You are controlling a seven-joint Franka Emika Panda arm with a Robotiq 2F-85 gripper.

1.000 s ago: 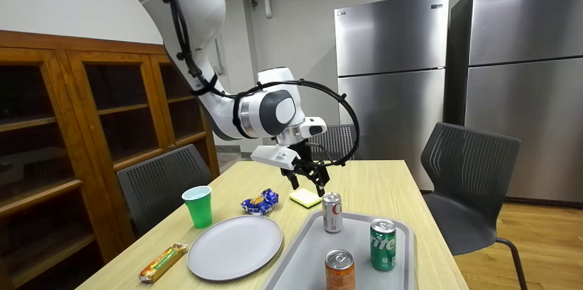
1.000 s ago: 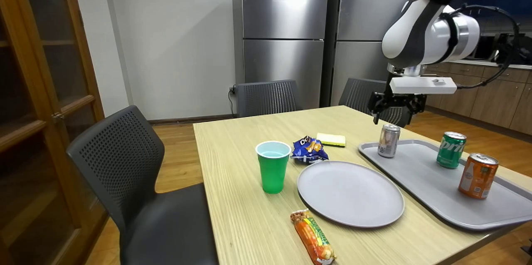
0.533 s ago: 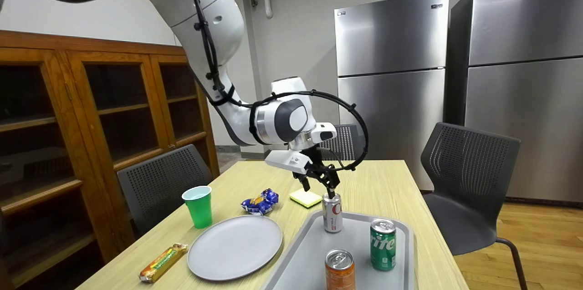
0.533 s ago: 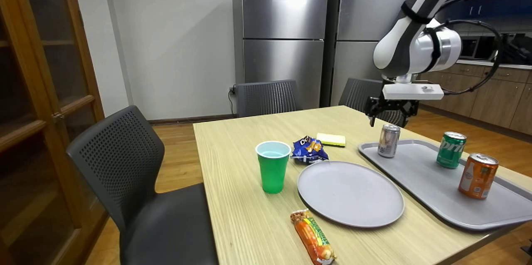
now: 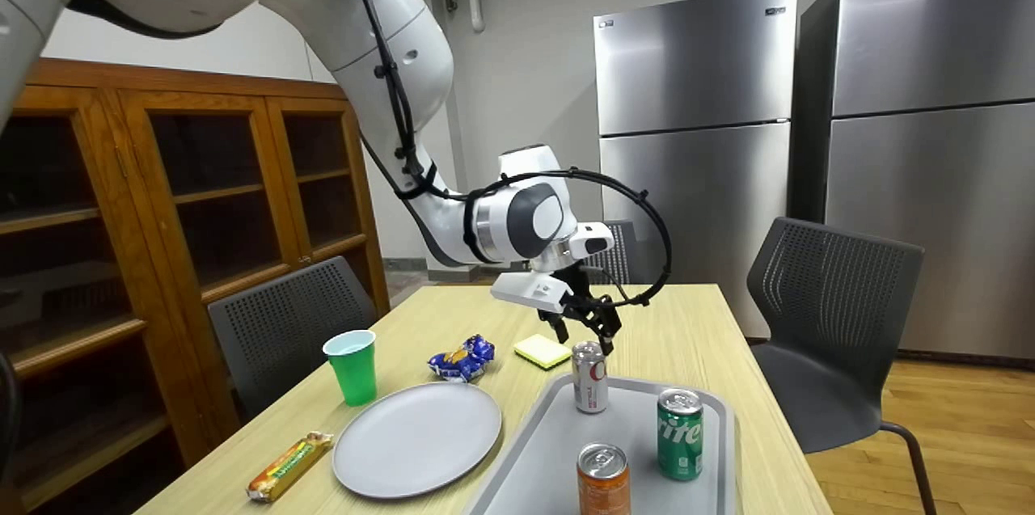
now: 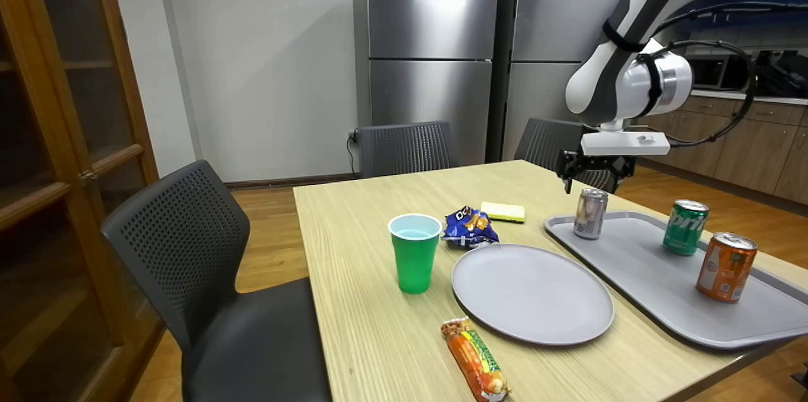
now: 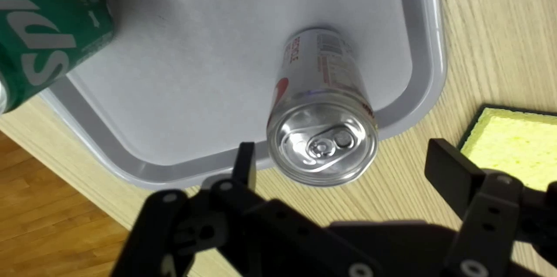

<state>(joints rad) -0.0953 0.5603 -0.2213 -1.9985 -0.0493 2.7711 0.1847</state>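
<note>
You have the grey tray point(image 7: 196, 94) below your gripper point(image 7: 343, 166), which hangs over one end, spread wide and holding nothing. The silver can point(image 7: 322, 77) stands upright on the tray, near a corner. It looks sealed, so expect some weight; thin, smooth metal may slip or dent. Take hold gently around mid-body.
</note>
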